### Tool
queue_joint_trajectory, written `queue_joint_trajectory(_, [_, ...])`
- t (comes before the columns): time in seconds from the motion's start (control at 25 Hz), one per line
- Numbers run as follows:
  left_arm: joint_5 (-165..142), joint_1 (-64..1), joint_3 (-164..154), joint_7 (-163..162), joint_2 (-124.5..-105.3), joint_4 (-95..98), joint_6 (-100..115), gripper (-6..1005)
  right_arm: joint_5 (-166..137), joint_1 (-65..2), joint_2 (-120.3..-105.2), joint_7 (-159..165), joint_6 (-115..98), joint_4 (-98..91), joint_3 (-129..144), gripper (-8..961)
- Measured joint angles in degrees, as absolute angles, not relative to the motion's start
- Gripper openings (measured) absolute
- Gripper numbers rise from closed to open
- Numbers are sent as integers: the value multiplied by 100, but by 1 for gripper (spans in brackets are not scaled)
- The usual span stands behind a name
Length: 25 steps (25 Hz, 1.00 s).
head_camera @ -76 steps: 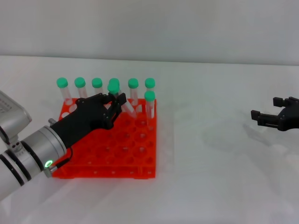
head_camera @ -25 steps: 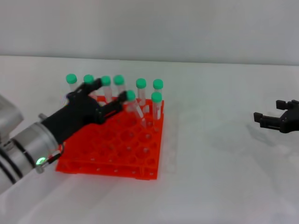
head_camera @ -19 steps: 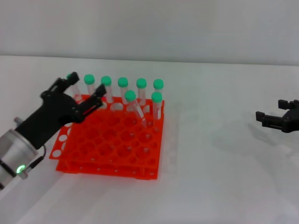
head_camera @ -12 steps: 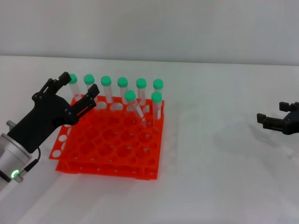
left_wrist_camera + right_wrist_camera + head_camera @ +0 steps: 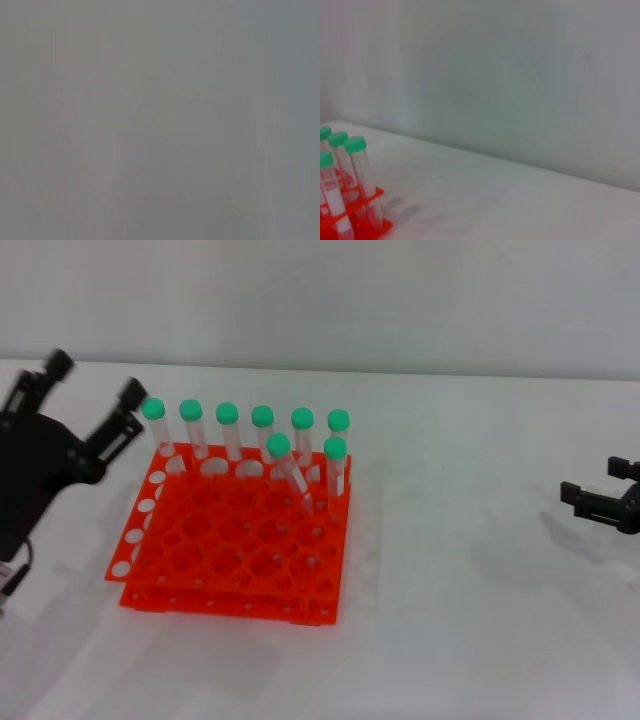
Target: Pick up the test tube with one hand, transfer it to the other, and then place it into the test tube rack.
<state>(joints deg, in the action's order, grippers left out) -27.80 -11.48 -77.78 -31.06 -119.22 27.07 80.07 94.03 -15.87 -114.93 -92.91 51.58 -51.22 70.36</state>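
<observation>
Even, bright, diffuse light leaves only faint soft shadows on the table [image 5: 450, 570] beside the rack [image 5: 240, 540], while the left wrist view is a featureless grey blur and the right wrist view is hazy.

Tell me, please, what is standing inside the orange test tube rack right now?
The test tube rack holds eight green-capped tubes: six along its far row and two just in front, one leaning. Some of their tips show below the rack's top plate. The other holes look empty.
</observation>
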Motion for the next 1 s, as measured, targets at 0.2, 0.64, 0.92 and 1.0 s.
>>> queue_joint_trajectory(0.2, [-2058,-1018,-7778,-2692,-11933,2664,8579,873,9970,-1450,-11483,-9931,5579,-4880,6750,859])
queue_joint_trajectory(0.64, [-812,-1001,-7778,-2470,-11930,2267,9121,872,10485,-1440,-11478,-11021,6933,-3952,5511,859])
queue_joint_trajectory(0.92, [-469,-990,-7709,-2446,-11930,2128,9164,873,10630,-1311,-11478,-11707,7340,-3534,5116,860])
queue_joint_trajectory(1.0, [-398,-1017,-7708,-2445,-11926,2053,9167,873,10816,-1321,-11479,-12214,7692,-3102,4811,860])
